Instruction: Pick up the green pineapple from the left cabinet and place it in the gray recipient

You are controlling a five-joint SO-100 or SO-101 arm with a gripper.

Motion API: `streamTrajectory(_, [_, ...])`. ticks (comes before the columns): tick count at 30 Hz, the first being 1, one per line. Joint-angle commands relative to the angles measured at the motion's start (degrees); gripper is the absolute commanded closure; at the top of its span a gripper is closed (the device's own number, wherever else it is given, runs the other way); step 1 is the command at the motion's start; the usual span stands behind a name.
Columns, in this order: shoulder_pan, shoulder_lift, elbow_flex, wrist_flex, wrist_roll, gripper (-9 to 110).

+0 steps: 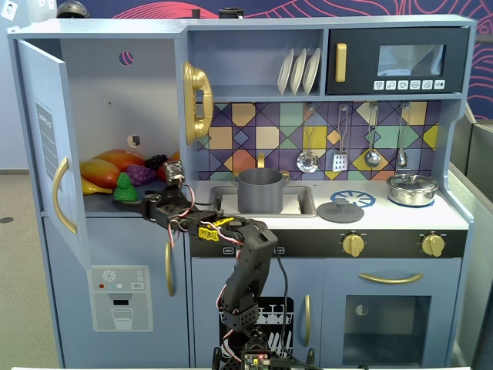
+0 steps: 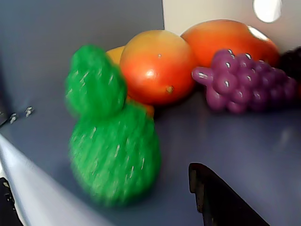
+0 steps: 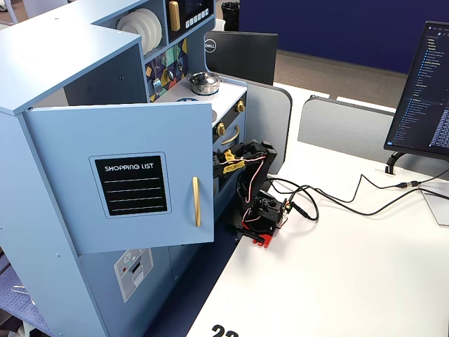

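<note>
**Arm reaches into the open cupboard for the green fruit**

The left cabinet (image 1: 115, 116) stands with its door (image 3: 126, 175) swung wide, which is what lets the arm (image 1: 246, 254) stretch in from the counter side. In the side-on fixed view that same door hides the shelf completely, so the front view is the one to trust.

To the right, sunk in the sink, sits the gray recipient (image 1: 260, 190), open-topped and empty as far as I can see, ready to take a drop from above. Its flat lid (image 1: 340, 211) lies apart on the counter, out of the way.

On the cabinet shelf the fruit is heaped toward the far side: orange mangoes (image 2: 157, 66) at the back, a purple grape bunch (image 2: 244, 80) to their right in the wrist view. The green pineapple (image 1: 125, 187) stands upright nearest the shelf's front edge, just in front of the mangoes, the easiest piece to reach.

The gripper (image 1: 158, 202) hangs at the shelf edge just right of the pineapple, not touching it. Both dark fingers show in the wrist view, so I can tell the jaws are spread wide. My guess is the approach is underway and the grasp not yet made.
</note>
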Motion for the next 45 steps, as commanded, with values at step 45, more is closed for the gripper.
streamTrajectory(45, [43.6, 41.0, -2.5, 11.6, 3.3, 102])
